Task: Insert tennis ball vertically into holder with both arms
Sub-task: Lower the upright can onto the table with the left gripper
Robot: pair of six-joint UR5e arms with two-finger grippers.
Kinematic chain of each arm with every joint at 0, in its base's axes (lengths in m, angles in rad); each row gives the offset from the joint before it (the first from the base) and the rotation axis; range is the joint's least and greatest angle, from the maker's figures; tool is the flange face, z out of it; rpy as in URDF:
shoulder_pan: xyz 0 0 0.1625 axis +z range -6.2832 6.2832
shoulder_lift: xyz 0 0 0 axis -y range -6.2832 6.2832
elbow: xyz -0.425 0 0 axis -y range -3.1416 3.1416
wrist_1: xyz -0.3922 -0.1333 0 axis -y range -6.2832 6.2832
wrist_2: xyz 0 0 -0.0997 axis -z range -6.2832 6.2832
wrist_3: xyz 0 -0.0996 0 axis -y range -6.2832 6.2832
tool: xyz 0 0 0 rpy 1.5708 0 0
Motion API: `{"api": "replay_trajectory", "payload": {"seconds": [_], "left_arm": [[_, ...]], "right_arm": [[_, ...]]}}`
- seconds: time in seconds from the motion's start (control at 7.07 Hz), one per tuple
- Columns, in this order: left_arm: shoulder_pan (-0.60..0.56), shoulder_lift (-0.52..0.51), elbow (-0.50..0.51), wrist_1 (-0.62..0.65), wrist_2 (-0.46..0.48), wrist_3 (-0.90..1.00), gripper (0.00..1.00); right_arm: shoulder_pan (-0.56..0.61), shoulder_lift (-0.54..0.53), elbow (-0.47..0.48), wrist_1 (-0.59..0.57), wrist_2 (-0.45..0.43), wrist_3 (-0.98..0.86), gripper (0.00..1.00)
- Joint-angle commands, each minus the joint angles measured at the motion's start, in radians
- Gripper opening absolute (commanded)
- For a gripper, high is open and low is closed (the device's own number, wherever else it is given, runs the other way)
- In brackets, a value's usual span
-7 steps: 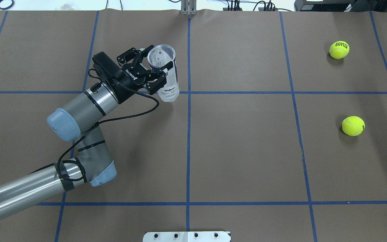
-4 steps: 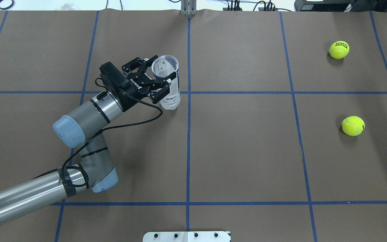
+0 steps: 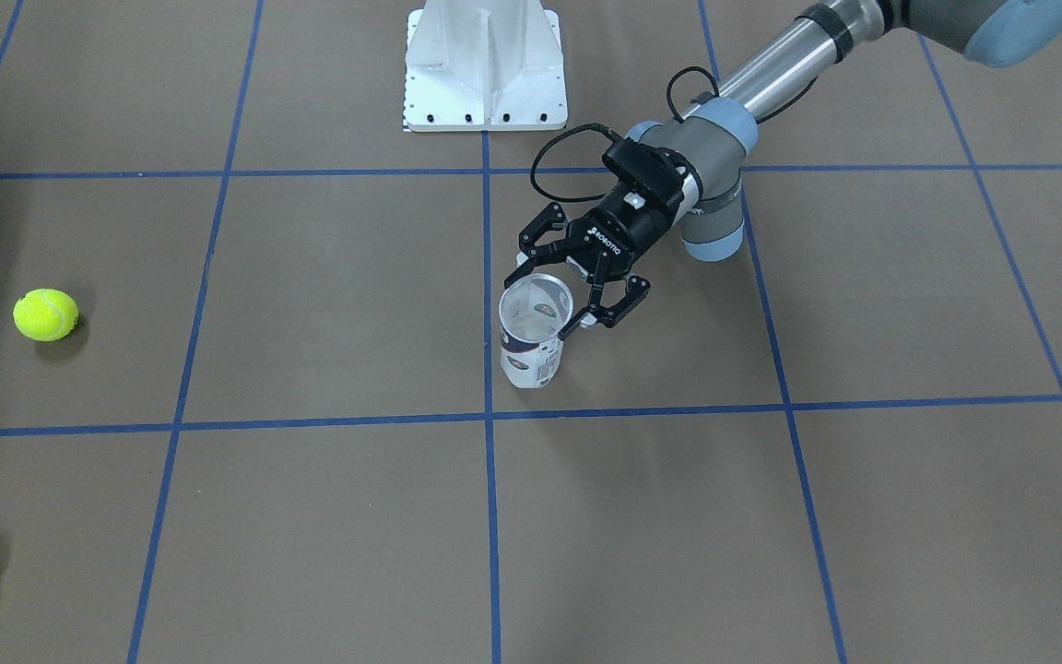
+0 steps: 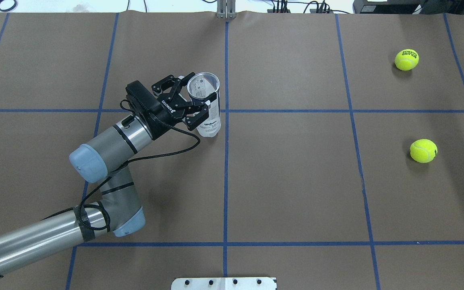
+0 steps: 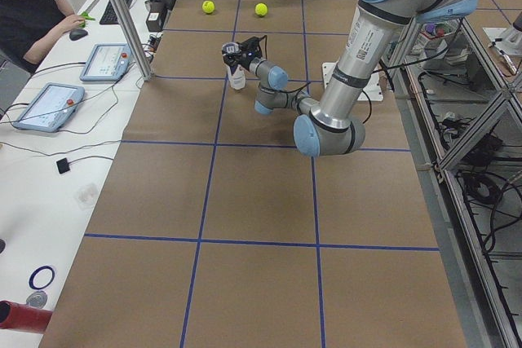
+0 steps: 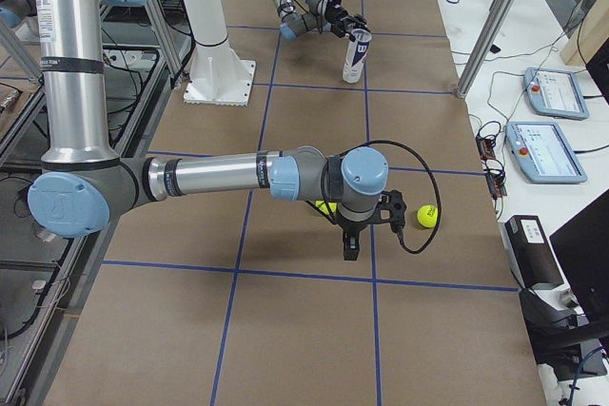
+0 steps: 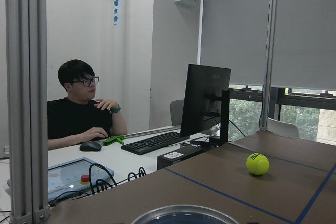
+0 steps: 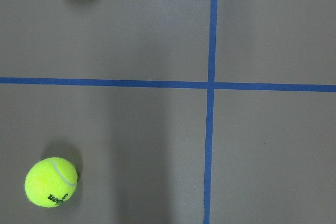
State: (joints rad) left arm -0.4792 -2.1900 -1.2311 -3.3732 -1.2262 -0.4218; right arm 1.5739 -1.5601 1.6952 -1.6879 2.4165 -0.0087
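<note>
We are early on: neither the near ball (image 4: 423, 150) nor the far ball (image 4: 407, 59) is in yet. The holder (image 4: 211, 121) is held upright, mouth up, above the desk (image 4: 296, 181), on the robot's left half. The left pincer (image 4: 199, 96) has its fingers spread around it near the rim, gripping it as we judge. The holder is empty. Both balls lie on the desk well apart from it. The right pincer (image 6: 349, 246) hangs pointing down near them, wide open. Picking a ball and dropping it in remain.
</note>
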Motion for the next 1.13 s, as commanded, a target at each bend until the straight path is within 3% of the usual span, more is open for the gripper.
{"api": "replay_trajectory", "payload": {"seconds": [0.0,0.14,0.28,0.42,0.99], "left_arm": [[0.011,-0.004,-0.001,0.000,0.001,0.000,0.44],[0.013,-0.004,-0.001,0.000,0.001,0.000,0.53],[0.011,-0.004,-0.001,0.001,0.002,0.002,0.86],[0.011,0.004,-0.001,0.002,0.001,0.003,0.99],[0.013,-0.005,-0.027,-0.002,0.001,-0.003,0.99]], "right_arm": [[0.000,0.000,-0.003,0.000,-0.001,-0.001,0.99],[0.000,0.000,-0.002,0.000,-0.001,-0.001,0.99],[0.000,0.002,-0.002,0.000,-0.001,-0.001,0.99],[-0.002,0.002,-0.002,0.000,-0.001,-0.001,0.99],[0.000,0.002,-0.005,0.002,0.001,-0.001,0.99]]}}
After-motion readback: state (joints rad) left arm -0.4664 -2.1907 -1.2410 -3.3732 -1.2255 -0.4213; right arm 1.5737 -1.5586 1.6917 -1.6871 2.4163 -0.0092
